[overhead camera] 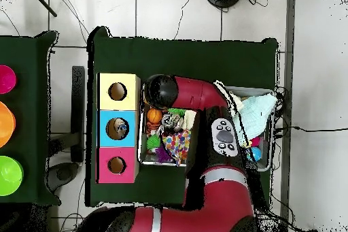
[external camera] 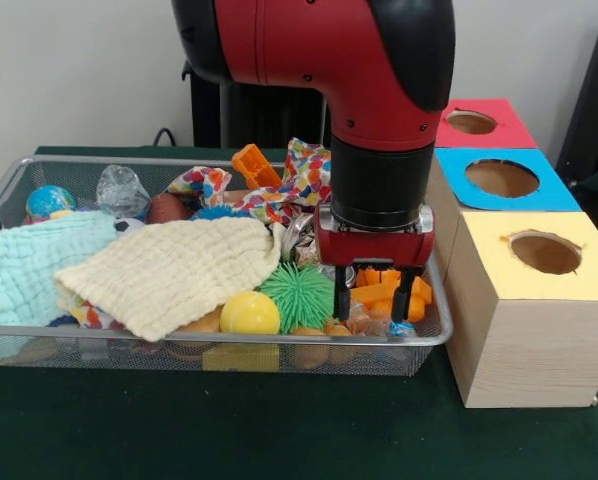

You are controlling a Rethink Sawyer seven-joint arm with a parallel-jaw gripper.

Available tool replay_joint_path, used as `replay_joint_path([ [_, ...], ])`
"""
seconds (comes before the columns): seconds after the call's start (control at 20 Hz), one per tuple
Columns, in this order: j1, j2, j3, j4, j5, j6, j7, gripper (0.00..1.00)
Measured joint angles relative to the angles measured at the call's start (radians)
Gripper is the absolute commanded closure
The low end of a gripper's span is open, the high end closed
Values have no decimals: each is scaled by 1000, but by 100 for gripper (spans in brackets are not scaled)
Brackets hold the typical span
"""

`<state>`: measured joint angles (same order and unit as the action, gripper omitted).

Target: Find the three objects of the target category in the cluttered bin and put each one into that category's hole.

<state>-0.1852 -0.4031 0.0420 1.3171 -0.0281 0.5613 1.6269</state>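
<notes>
The wire mesh bin [external camera: 229,338] lies on the green table and is full of clutter. It also shows in the overhead view [overhead camera: 141,144], mostly under the arm. My gripper [external camera: 372,298] is open and reaches down into the bin's right end, its fingertips [external camera: 341,302] just above a wrinkly clear plastic wad [external camera: 371,320] with a bit of blue. Orange pieces lie behind it. Another clear plastic wad [external camera: 122,190] sits at the bin's back left. The blue-faced box's hole [external camera: 501,178] is to the right of the bin. From overhead something pale shows inside the hole [overhead camera: 117,128].
A cream cloth [external camera: 169,270] and a mint cloth [external camera: 29,265] cover much of the bin. A green spiky ball [external camera: 296,295], a yellow ball [external camera: 249,313] and a patterned cloth [external camera: 294,185] lie near the gripper. A red-faced box [external camera: 474,122] and a yellow-faced box [external camera: 544,252] flank the blue one.
</notes>
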Motion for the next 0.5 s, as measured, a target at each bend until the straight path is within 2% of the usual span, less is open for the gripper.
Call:
replay_joint_path([
  [0.25,-23,2,63,-27,-82,54,-14,0],
  [0.5,-53,16,148,-71,-161,177,-79,0],
])
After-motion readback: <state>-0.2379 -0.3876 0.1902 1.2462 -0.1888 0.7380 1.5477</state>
